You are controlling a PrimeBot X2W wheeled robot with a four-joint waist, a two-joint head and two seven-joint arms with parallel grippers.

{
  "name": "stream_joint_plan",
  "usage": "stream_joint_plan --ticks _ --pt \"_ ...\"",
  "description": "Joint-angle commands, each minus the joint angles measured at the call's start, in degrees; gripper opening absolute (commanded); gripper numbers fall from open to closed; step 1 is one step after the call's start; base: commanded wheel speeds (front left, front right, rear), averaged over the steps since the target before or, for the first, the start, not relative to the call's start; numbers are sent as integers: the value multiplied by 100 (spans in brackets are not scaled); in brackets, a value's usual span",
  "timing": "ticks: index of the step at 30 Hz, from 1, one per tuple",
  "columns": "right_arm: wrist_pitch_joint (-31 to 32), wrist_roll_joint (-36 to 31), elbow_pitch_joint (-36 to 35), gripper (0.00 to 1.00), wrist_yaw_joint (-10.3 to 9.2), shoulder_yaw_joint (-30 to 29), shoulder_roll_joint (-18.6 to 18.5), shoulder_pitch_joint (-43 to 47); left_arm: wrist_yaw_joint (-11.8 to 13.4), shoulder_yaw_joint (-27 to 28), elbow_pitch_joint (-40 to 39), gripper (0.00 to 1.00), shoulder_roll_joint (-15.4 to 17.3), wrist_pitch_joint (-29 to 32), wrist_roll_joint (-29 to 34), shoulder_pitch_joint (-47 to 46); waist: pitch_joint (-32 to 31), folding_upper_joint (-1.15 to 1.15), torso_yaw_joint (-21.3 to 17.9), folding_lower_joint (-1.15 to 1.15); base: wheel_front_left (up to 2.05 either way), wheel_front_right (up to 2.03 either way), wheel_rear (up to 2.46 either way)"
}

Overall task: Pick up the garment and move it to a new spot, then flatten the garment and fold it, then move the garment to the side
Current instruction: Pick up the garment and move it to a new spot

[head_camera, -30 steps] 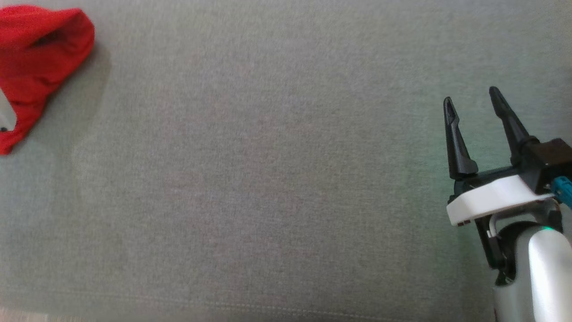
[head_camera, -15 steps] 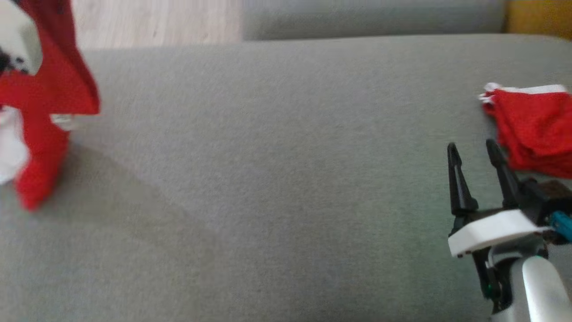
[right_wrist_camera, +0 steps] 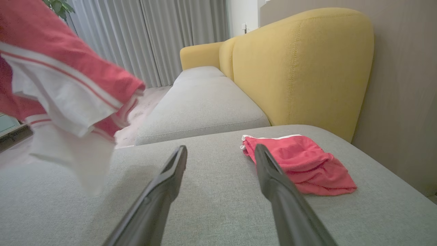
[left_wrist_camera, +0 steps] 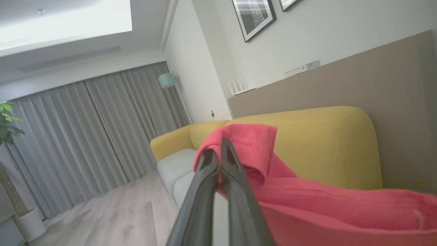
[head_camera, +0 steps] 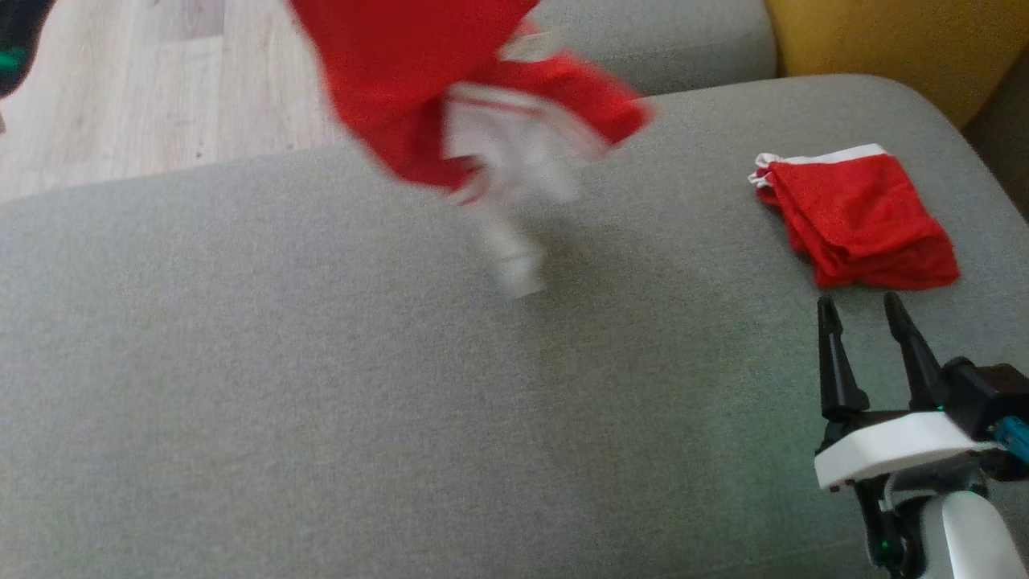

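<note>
A red garment with white trim [head_camera: 450,88] hangs in the air over the far middle of the grey sofa seat [head_camera: 321,386], blurred with motion. In the left wrist view my left gripper [left_wrist_camera: 218,147] is shut on a fold of this garment [left_wrist_camera: 252,147], which drapes away to the lower right. The same cloth [right_wrist_camera: 65,78] swings at the upper left of the right wrist view. My right gripper [head_camera: 860,310] stands open low at the right of the seat, nothing between its fingers, also seen as the right gripper [right_wrist_camera: 220,152] in its own view.
A folded red garment [head_camera: 856,221] lies on the seat just beyond my right gripper, and it appears as the folded garment [right_wrist_camera: 300,164] in the right wrist view. A yellow sofa back [right_wrist_camera: 300,65] rises at the far right. Wooden floor [head_camera: 120,96] lies past the seat's far edge.
The head camera has tilted up, bringing the folded garment and the floor into view. The held garment has been lifted off the seat and swung from the left towards the middle.
</note>
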Motion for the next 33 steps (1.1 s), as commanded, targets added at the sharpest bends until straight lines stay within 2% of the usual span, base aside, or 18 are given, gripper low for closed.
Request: stream_joint_plan --ticks 1,7,14,15,16,21,26,33 --pt "-83 55 -175 100 19 109 -29 -134 81 301 -91 0 260 53 -47 -67 83 0 36 1 0 0 0" --pt "-109 59 -159 100 19 128 -29 -241 402 245 -99 0 402 -48 -402 1334 450 0 118 1 0 0 0" --pt "-80 -8 -199 100 19 233 -29 -503 763 213 527 0 308 -678 -701 2923 878 0 58 1 0 0 0" --pt "-75 -22 -204 100 19 246 -29 -539 811 243 644 28 282 -803 -724 3038 921 0 43 1 0 0 0" --pt "-74 -32 -206 100 19 254 -29 -570 843 261 751 100 265 -925 -722 3119 954 0 32 1 0 0 0" --pt "-56 -96 -180 100 19 249 -29 -617 837 244 1126 100 202 -1394 -609 3272 969 0 67 1 0 0 0" --pt "-51 -112 -83 100 19 256 -29 -559 769 263 1213 100 191 -1691 -580 3306 716 0 203 1 0 0 0" --pt "-69 -101 74 100 19 354 -29 -366 965 441 925 100 215 -2048 -776 3837 120 0 357 1 0 0 0"
